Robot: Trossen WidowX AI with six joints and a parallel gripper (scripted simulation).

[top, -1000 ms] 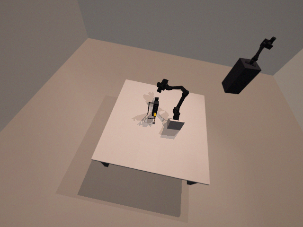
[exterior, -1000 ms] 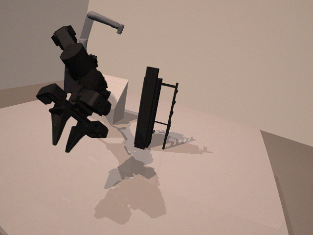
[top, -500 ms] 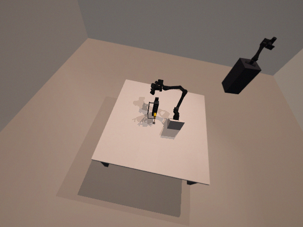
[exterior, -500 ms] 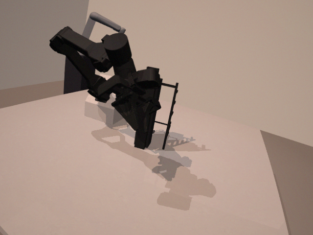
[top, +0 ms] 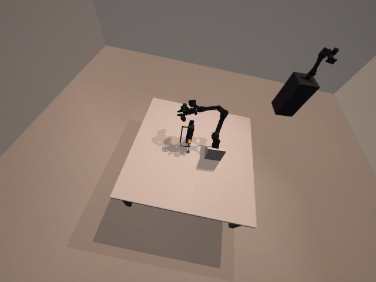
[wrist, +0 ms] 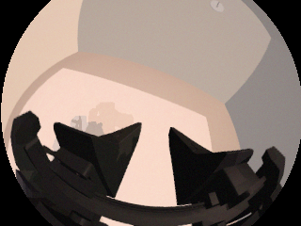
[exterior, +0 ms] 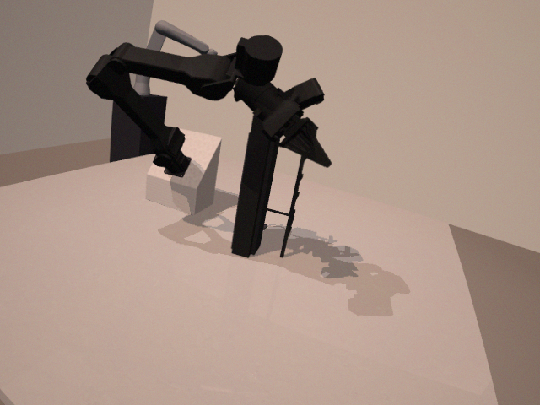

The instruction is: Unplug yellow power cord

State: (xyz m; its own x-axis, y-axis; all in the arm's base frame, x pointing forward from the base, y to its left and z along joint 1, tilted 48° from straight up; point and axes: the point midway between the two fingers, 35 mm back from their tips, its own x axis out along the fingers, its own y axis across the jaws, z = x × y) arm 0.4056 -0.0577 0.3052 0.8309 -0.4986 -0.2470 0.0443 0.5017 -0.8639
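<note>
The black power strip stands upright on the table. The yellow plug is at the strip's lower end in the top view, with a thin piece of cord below it. Whether it is fully seated is too small to tell. The strip hides it in the exterior view, and the wrist view shows neither. My gripper is partly open, with nothing between its fingers. It is high up, near the strip's top end, and points down and away. In the exterior view it overlaps the strip's top, so the gap between them is unclear.
A thin black frame stands beside the strip, under the gripper in the exterior view. The arm's base sits on a pale wedge block on the white table. A dark pedestal with another arm stands away from the table.
</note>
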